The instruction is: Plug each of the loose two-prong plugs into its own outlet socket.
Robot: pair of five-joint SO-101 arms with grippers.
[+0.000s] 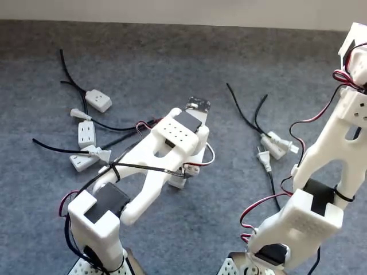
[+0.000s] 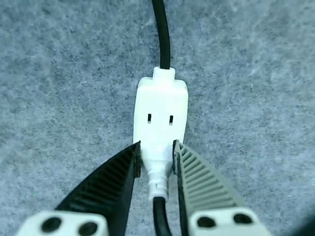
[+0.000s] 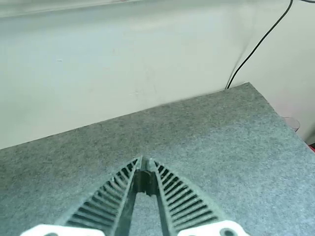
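My left gripper (image 2: 156, 152) is shut on a white two-prong plug (image 2: 157, 172) that sits in the end of a white outlet socket (image 2: 161, 105) lying on the grey carpet; black cables leave both ends. In the high view this gripper (image 1: 180, 179) points down at the carpet mid-table, and the arm hides the plug. At the far left lie three more white sockets (image 1: 98, 101), (image 1: 86, 134), (image 1: 82, 162), two of them with plugs at their ends. Right of centre lie a socket (image 1: 276, 145) and a loose plug (image 1: 262, 156). My right gripper (image 3: 143, 166) is shut, empty, raised high over the carpet's edge.
Black cables (image 1: 245, 114) trail over the carpet around the sockets. The right arm (image 1: 338, 143) stands tall at the right edge. A pale wall (image 3: 123, 64) and a thin black wire (image 3: 256, 46) lie beyond the carpet's far edge.
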